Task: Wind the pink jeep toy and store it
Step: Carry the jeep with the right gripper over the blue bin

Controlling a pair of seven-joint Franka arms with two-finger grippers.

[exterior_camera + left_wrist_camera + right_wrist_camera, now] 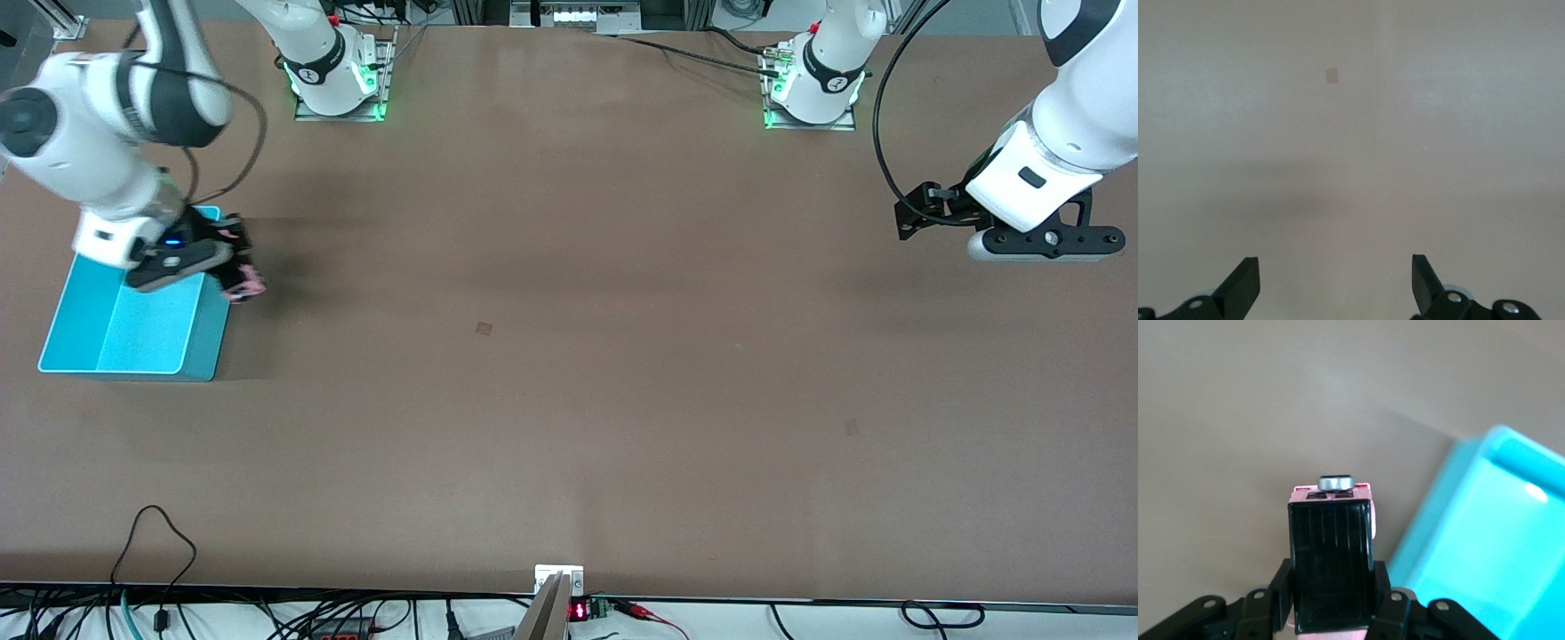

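pink jeep toy (1332,570), black ribbed roof, clamped in right gripper (1331,617).

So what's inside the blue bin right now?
Nothing that shows. The blue bin has a bare floor. The right gripper holds the pink toy car beside its rim, not inside. The arm covers one corner, so that part is hidden.
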